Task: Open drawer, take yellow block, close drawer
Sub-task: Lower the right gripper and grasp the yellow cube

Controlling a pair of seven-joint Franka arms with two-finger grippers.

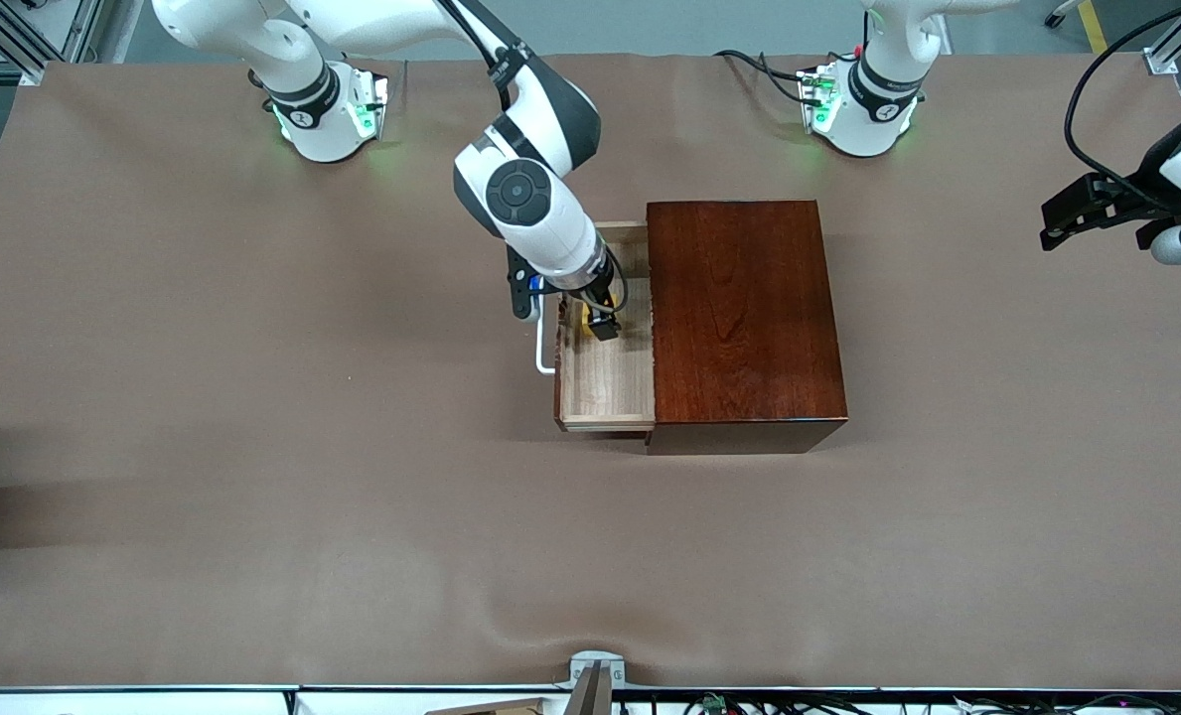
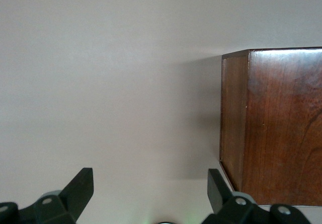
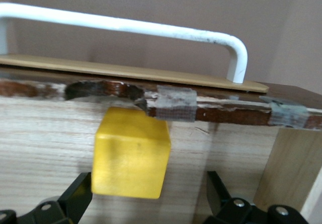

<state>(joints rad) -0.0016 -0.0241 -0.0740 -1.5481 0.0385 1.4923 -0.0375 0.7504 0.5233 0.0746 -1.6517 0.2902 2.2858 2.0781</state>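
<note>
The drawer point(image 1: 605, 387) stands pulled out of the dark reddish-brown box point(image 1: 739, 318) toward the right arm's end of the table, its white loop handle point(image 1: 542, 348) on the front. The yellow block point(image 1: 586, 314) lies in the tray close to the drawer's front wall. My right gripper point(image 1: 602, 323) is down in the drawer, open. In the right wrist view the block point(image 3: 131, 153) sits between the open fingertips point(image 3: 78, 196), closer to one, below the handle point(image 3: 126, 25). My left gripper point(image 1: 1055, 230) waits open over the table's left-arm end, also seen open in its wrist view point(image 2: 151, 191).
Brown cloth point(image 1: 252, 447) covers the table. The box's corner point(image 2: 274, 126) shows in the left wrist view. A small grey mount point(image 1: 595, 675) sits at the table edge nearest the front camera.
</note>
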